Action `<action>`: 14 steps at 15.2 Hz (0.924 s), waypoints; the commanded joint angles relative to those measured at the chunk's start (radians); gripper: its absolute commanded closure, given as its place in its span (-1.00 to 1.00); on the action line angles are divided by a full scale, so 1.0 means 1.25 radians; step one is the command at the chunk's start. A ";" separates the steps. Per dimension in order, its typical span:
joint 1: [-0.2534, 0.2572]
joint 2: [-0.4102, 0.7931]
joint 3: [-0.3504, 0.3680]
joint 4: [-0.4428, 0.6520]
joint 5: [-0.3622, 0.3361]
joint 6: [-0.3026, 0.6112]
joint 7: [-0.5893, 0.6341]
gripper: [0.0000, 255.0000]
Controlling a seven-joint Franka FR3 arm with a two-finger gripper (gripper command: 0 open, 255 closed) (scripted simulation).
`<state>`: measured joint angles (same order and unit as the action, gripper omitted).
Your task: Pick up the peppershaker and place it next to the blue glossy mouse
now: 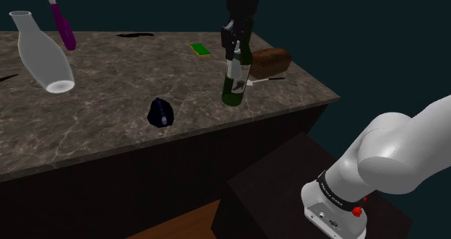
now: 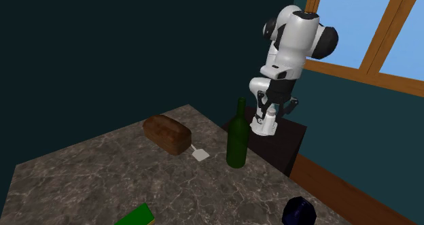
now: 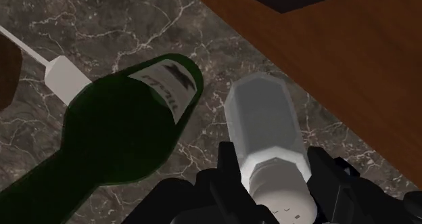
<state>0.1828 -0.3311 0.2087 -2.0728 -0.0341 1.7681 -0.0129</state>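
Note:
My black gripper point(image 3: 276, 189) is shut on the pale grey peppershaker point(image 3: 265, 131), clasping it near its cap, and holds it in the air above the marble counter point(image 1: 108, 129). In the second exterior view the peppershaker point(image 2: 265, 124) hangs below the gripper point(image 2: 270, 110), just beside the neck of a green wine bottle point(image 2: 236, 141). In the shoulder view the gripper point(image 1: 233, 46) stands over that bottle point(image 1: 233, 89). The dark blue glossy mouse point(image 1: 161, 113) lies near the counter's front edge, well off to the shoulder view's left of the bottle. The mouse point(image 2: 299, 212) also shows low in the second exterior view.
A brown bread loaf point(image 1: 269, 58) and a white spatula point(image 2: 199, 153) lie behind the bottle. A green sponge point(image 1: 201, 50), a clear glass carafe point(image 1: 43, 53) and a purple bottle point(image 1: 62, 22) stand farther back. The counter's edge drops to a wooden floor point(image 3: 338, 53).

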 commanded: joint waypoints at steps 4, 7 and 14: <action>0.031 0.078 0.072 0.080 0.000 -0.010 0.106 1.00; 0.043 0.113 0.097 0.106 -0.006 -0.006 0.146 1.00; 0.044 0.115 0.099 0.034 -0.007 0.069 0.153 1.00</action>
<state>0.2379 -0.1870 0.3329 -2.0147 -0.0431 1.8379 0.1775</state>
